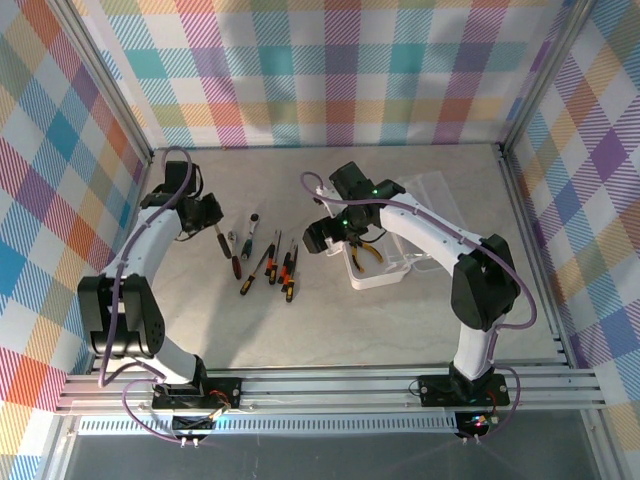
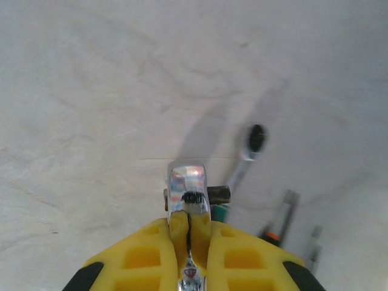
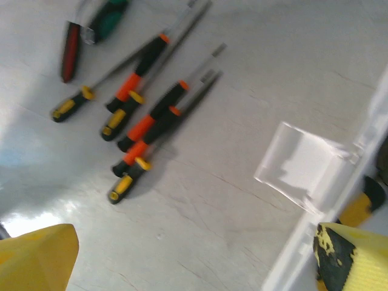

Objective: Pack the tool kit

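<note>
The tool kit's translucent white box (image 1: 385, 272) lies open right of centre, its lid (image 1: 440, 192) folded back, with yellow-handled pliers (image 1: 371, 256) inside. Several orange-and-black screwdrivers (image 1: 275, 270) lie in a loose row at mid-table. My left gripper (image 1: 205, 215) hovers at their left, shut on a shiny chrome tool (image 2: 188, 188) that sticks out past the fingertips (image 2: 159, 239). My right gripper (image 1: 322, 235) hangs open between the screwdrivers (image 3: 145, 103) and the box's handle tab (image 3: 300, 163), with nothing between its fingers (image 3: 36, 257). A pliers handle (image 3: 357, 209) peeks over the box wall (image 3: 303, 254).
A chrome ratchet (image 2: 251, 145) and a red-handled tool (image 1: 229, 250) lie by the screwdrivers. Checked cloth walls on a metal frame (image 1: 150, 150) enclose the table. Bare tabletop (image 1: 330, 330) stretches in front of the tools.
</note>
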Motion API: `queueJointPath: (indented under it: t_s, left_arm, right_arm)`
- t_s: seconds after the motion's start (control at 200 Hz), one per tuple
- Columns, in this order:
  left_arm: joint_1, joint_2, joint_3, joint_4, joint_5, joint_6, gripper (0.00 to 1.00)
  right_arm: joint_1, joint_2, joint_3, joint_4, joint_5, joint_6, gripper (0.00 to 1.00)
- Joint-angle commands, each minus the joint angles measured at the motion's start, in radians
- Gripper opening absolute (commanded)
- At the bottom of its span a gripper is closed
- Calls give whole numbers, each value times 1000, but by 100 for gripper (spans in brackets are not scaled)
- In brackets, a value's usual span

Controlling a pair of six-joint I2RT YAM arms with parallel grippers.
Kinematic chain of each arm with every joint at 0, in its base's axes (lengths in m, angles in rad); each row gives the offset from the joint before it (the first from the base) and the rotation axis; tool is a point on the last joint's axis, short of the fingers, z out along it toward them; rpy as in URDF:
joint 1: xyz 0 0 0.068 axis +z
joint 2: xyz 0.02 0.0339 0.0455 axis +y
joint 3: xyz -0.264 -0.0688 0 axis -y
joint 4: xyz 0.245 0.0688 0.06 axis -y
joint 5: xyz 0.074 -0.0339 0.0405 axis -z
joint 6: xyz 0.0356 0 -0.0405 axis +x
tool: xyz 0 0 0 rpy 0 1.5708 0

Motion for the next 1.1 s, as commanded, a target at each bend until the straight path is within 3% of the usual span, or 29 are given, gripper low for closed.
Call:
queueJointPath:
  t_s: [0.0,0.23,0.52,0.865,1.095]
  left_arm:
    - [-50,-48,45,33,169,-23,0]
    - [-211,20,138,132,313,-78,0]
    - [-312,95,173,272,370,-166,0]
    - [-337,100,181,290,362,-177,0]
    - [-338,108,175,303,378,-182,0]
  right_arm:
    - [5,-78,8,86,-158,7,99]
    - [6,-87,0,202,-284,52,95]
    - [6,-54,-13,268,-202,154,82]
    - [15,15,18,271,-154,212,67]
    - [22,34,25,307,-162,235,46]
